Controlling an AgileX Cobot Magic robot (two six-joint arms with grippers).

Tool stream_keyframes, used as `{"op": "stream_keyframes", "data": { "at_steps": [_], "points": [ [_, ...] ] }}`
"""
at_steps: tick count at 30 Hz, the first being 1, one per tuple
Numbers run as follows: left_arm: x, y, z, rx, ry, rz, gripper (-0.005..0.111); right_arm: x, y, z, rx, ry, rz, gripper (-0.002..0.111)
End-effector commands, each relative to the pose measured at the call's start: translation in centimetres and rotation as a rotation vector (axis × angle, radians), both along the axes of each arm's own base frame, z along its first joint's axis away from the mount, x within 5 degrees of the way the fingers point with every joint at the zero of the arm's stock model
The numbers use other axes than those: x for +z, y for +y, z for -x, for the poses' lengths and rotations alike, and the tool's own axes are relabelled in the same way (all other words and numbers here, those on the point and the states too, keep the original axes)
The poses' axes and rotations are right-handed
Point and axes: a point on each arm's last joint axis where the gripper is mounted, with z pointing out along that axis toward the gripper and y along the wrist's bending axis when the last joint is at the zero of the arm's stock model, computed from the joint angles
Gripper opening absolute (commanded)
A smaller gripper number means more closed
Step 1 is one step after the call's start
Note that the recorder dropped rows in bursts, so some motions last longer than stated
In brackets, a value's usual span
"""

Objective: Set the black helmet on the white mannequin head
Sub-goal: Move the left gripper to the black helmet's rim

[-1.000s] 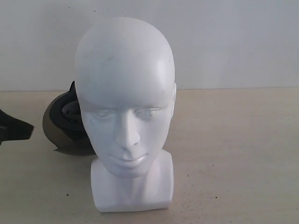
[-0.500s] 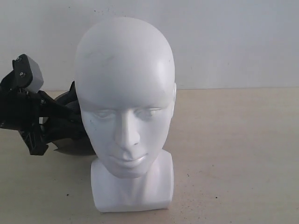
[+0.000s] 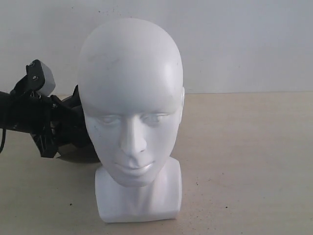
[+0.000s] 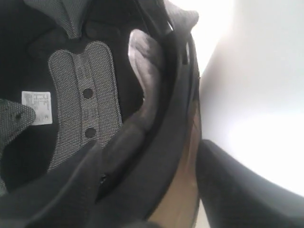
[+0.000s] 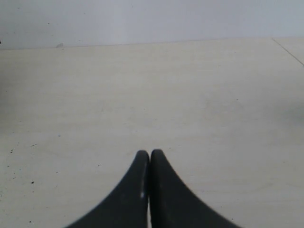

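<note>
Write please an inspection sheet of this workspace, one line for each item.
Surface: pale table, small dark specks.
Job's things: white mannequin head upright in front; black helmet lying behind it, not yet on.
Clutter: nothing seen.
Grippers: left claw straddles helmet rim, grip uncertain; right claw shut, empty, over table.
Cables: thin dark line under left arm, perhaps a cable.
Surroundings: plain white wall.

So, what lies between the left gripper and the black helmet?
Nothing. The left wrist view shows the left gripper at the black helmet, jaws straddling its padded rim.
</note>
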Motion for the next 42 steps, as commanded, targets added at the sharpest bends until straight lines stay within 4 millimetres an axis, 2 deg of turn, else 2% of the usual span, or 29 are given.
{"op": "stream_keyframes", "data": {
  "at_steps": [1,7,12,20,22,24,28,36,42],
  "points": [
    [0.6,-0.4,-0.5,-0.015,-0.018,0.021,0.057,0.1,0.0,0.0,0.002,-0.011,0.0,0.0],
    [-0.8,-0.3,-1.0,-0.034,0.009,-0.013,0.057,0.1,0.0,0.0,0.002,-0.011,0.0,0.0],
    [-2.5,0.2,-1.1,-0.079,0.031,-0.114,0.057,0.1,0.0,0.0,0.002,-0.011,0.0,0.0],
    [-3.6,0.4,-1.8,-0.037,0.041,-0.139,0.055,0.1,0.0,0.0,0.002,-0.011,0.0,0.0],
    [-4.0,0.6,-2.0,-0.022,0.046,-0.153,0.05,0.1,0.0,0.0,0.002,-0.011,0.0,0.0],
    [-4.3,0.7,-2.1,-0.007,0.045,-0.167,0.038,0.1,0.0,0.0,0.002,-0.011,0.0,0.0],
    [-4.1,0.8,-2.1,-0.001,0.037,-0.174,0.006,0.1,0.0,0.0,0.002,-0.011,0.0,0.0],
    [-1.8,0.9,-1.5,0.016,0.018,-0.173,0.004,0.1,0.0,0.0,0.002,-0.011,0.0,0.0],
    [-0.4,1.4,-0.3,0.034,0.089,-0.223,0.004,0.1,0.0,0.0,0.002,-0.011,0.0,0.0]
  ]
}}
